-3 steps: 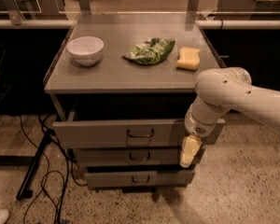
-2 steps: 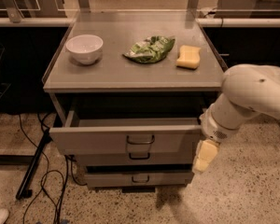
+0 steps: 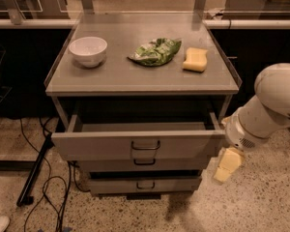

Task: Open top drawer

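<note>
The wide grey metal top drawer (image 3: pixel 96 145) stands pulled out. The gripper (image 3: pixel 227 166) hangs just right of its front corner, the loop handle (image 3: pixel 145 145) lying leftward. It is open.

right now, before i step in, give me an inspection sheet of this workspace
surface: grey cabinet top, flat, carrying three loose items
job's things: top drawer stands pulled out; its loop handle is free; nothing seen in the part of the inside that shows
clutter: white bowl, green bag and yellow sponge on the top, all apart
grippers: gripper hangs beside and below the drawer's right front corner, not on the handle
cables: black cables loop on the floor left of the cabinet
surroundings: two lower drawers sit further in; speckled floor; counters behind
</note>
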`<state>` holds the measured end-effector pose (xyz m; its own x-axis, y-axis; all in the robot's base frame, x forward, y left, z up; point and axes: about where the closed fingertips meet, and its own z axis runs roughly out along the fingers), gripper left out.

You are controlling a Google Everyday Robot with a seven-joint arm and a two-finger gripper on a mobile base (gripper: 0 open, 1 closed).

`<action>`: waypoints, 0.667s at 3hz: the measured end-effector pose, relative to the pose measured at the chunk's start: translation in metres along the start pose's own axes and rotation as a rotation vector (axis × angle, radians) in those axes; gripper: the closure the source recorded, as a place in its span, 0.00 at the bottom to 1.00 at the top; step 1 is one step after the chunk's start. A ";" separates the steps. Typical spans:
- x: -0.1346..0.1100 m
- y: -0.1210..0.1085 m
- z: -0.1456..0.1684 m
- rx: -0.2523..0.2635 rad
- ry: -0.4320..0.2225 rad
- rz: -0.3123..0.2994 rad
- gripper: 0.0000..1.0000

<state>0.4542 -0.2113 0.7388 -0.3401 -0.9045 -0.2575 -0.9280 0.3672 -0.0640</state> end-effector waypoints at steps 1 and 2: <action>-0.018 -0.010 0.022 -0.023 0.000 -0.043 0.00; -0.038 -0.005 0.060 -0.089 0.008 -0.105 0.00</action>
<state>0.4810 -0.1660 0.6908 -0.2411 -0.9388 -0.2461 -0.9683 0.2497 -0.0041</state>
